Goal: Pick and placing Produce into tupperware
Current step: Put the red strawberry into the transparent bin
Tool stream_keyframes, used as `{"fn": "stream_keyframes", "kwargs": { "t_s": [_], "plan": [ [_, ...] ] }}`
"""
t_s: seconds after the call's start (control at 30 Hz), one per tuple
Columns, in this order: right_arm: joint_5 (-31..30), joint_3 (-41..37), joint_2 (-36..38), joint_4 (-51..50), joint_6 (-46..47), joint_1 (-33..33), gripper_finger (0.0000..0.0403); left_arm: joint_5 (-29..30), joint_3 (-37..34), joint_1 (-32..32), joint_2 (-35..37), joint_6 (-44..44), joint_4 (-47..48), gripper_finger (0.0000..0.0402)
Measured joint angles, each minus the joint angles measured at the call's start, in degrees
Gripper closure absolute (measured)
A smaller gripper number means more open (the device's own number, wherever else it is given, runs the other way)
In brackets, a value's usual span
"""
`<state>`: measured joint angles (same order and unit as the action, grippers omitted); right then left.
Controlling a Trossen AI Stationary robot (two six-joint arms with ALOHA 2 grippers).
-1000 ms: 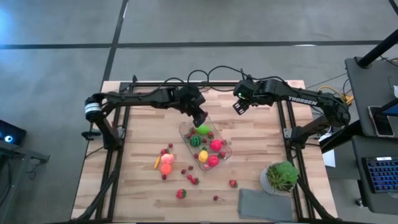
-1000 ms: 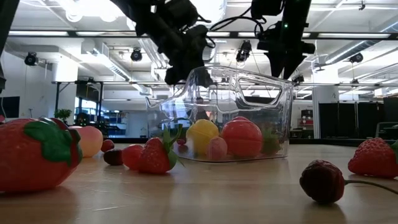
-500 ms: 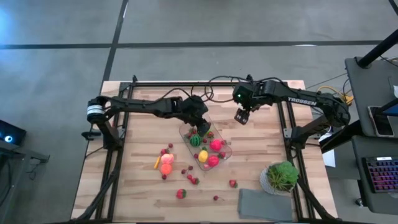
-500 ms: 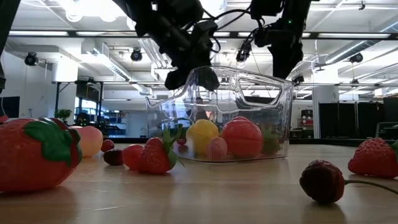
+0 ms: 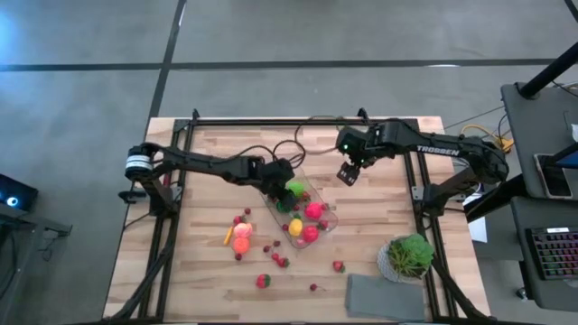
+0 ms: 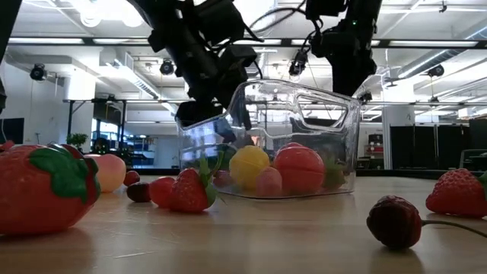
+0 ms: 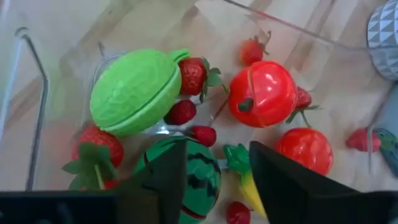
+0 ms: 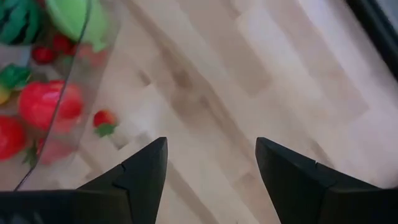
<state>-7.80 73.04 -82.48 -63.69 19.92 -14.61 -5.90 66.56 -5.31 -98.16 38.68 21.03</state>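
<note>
The clear tupperware (image 5: 330, 221) lies on the table's middle, its wall (image 6: 335, 129) see-through. Inside it lie a pale green fruit (image 7: 134, 90), a striped watermelon (image 7: 202, 180), a red tomato (image 7: 261, 93) and small strawberries. More produce lies loose on the wood left of and nearer than the tub: an orange-pink pair (image 5: 241, 236) and strawberries (image 5: 263, 281). My left gripper (image 7: 217, 152) is open, low over the tub's far-left end (image 5: 278, 178), right above the watermelon. My right gripper (image 8: 210, 146) is open over bare wood right of the tub's far end (image 5: 348, 171).
A potted green plant (image 5: 411, 255) and a flat grey cloth (image 5: 379, 296) sit at the near right corner. A big strawberry (image 6: 46, 186) and a dark berry (image 6: 396, 221) lie close to the low camera. Black frame rails (image 5: 167, 226) run along both table sides.
My left gripper has come down to the tub's far-left end and shifted toward the table's near edge. My right gripper has moved a little toward the near edge. The tub has stayed in place.
</note>
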Motion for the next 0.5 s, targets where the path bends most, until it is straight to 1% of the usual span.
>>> {"fn": "stream_keyframes", "kwargs": {
  "t_s": [0.13,0.23,0.4,0.5],
  "plan": [
    [1.26,-1.46,0.00,0.17,0.53,2.97,0.0165,0.50,-0.14,1.70,0.02,0.02,0.04,0.0189],
    [5.74,-3.97,0.00,1.53,-2.38,4.31,0.0165,0.36,-0.10,2.76,0.43,0.00,0.06,0.0168],
    [6.56,-10.85,0.00,5.58,-11.79,6.65,0.0165,0.29,-0.19,4.02,0.71,-1.39,3.06,0.0162],
    [6.68,-14.58,-0.18,7.40,-13.37,7.08,0.0165,0.28,-0.06,4.57,1.33,-1.65,5.75,0.0162]
  ]
}}
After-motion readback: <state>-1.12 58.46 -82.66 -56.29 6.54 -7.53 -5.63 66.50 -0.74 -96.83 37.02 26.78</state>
